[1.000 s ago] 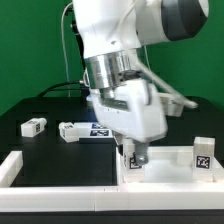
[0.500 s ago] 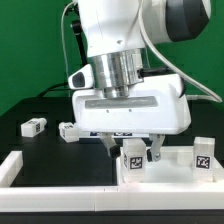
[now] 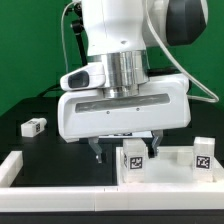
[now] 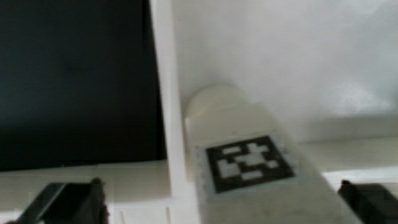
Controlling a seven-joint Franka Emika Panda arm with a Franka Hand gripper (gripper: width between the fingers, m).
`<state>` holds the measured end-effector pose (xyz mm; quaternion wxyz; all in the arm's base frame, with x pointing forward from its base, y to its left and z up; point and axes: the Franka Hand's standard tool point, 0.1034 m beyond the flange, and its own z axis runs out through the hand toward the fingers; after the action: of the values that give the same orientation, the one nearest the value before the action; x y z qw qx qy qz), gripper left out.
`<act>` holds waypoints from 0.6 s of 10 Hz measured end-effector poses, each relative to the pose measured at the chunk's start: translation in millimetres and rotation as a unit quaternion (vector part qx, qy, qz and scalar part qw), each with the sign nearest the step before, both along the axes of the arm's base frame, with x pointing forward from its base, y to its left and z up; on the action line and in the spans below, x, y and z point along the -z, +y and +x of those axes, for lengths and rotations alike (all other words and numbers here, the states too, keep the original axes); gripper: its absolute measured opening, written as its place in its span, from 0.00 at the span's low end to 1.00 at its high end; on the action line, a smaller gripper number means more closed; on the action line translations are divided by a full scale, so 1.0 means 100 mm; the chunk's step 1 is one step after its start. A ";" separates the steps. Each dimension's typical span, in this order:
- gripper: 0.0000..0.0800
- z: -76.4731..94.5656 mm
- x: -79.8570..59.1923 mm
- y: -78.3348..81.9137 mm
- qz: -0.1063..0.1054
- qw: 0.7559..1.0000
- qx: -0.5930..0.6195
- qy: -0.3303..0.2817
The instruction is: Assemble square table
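The white square tabletop point(image 3: 170, 172) lies flat at the exterior view's lower right. A short white tagged leg point(image 3: 133, 160) stands upright on it near its edge. It also shows in the wrist view point(image 4: 240, 150), with its tag facing the camera. My gripper point(image 3: 125, 148) hangs over this leg, open wide. One dark finger point(image 3: 97, 150) is on one side of the leg and the other on the opposite side, neither touching it. A second leg point(image 3: 203, 155) stands at the tabletop's far right. A third leg point(image 3: 33, 126) lies on the black table at the left.
A low white border bar point(image 3: 10, 166) runs along the left and front of the black table point(image 3: 40, 145). In the wrist view the tabletop point(image 4: 338, 70) meets the black table point(image 4: 71, 80) along a straight edge. A green backdrop stands behind.
My gripper has turned broadside to the camera and opened. The fingers have spread away from the upright leg, which stays standing on the tabletop.
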<state>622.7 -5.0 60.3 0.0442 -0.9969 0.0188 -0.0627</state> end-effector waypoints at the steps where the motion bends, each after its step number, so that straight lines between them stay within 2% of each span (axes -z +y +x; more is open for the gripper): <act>1: 0.76 0.00 0.00 0.01 0.002 1.000 0.011 0.002; 2: 0.60 0.00 0.00 0.00 0.002 1.000 0.012 0.002; 3: 0.39 -0.01 0.01 0.01 0.010 0.997 0.073 0.008; 6: 0.35 0.00 0.00 0.02 0.025 0.981 0.192 0.018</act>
<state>622.5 -3.1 59.9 0.0557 -0.9742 0.2124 -0.0520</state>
